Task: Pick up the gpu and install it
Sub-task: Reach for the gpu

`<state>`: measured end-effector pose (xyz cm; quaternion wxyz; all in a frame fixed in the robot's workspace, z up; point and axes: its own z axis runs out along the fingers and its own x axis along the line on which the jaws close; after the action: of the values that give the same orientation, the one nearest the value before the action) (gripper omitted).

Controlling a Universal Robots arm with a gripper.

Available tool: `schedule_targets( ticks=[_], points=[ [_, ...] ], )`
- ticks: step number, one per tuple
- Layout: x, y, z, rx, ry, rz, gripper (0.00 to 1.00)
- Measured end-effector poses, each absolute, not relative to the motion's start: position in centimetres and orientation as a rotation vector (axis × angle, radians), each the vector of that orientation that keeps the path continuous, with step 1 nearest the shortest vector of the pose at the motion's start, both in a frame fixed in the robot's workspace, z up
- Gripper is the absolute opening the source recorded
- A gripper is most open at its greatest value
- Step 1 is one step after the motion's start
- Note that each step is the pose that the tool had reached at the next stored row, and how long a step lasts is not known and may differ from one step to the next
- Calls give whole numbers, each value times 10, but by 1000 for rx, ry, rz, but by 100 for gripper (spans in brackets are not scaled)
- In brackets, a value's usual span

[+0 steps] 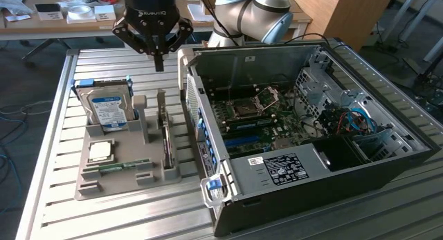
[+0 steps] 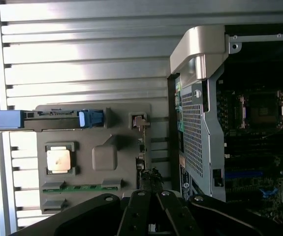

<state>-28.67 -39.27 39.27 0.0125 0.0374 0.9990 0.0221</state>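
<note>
In the exterior view the gripper (image 1: 159,68) hangs from the arm (image 1: 252,12) with its fingers pointing straight down. They are pressed together into a narrow tip, with nothing between them. It is well apart from every part below.

The gpu (image 1: 165,133) is at about six o'clock from that tip. It stands on its long edge in a slot of the grey parts tray (image 1: 128,182), a thin dark card running along the tray's side nearest the computer. Nothing touches it, and it has not been lifted.

At nine o'clock from the gpu's far end, a hard drive (image 1: 107,108) with a blue-and-white label stands upright in the tray in a blue-edged carrier. At six o'clock from the drive a square silver processor (image 1: 101,151) lies flat in its recess. Just beyond it at six o'clock a narrow green memory stick (image 1: 122,166) lies in its groove.

The tray rests on a ribbed aluminium table (image 1: 104,216). At three o'clock from the tray, just beside it, the open tower case (image 1: 387,100) lies on its side. The case shows its motherboard (image 1: 260,127), an empty processor socket (image 1: 244,109) and, at five o'clock from the socket, a labelled power supply (image 1: 284,168).
</note>
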Motion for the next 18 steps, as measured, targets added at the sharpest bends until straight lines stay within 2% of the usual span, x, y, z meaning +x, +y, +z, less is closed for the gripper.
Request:
schedule_targets(
  ticks=[18],
  points=[
    [-287, -404, 393, 117, 3114, 69, 11]
  ],
)
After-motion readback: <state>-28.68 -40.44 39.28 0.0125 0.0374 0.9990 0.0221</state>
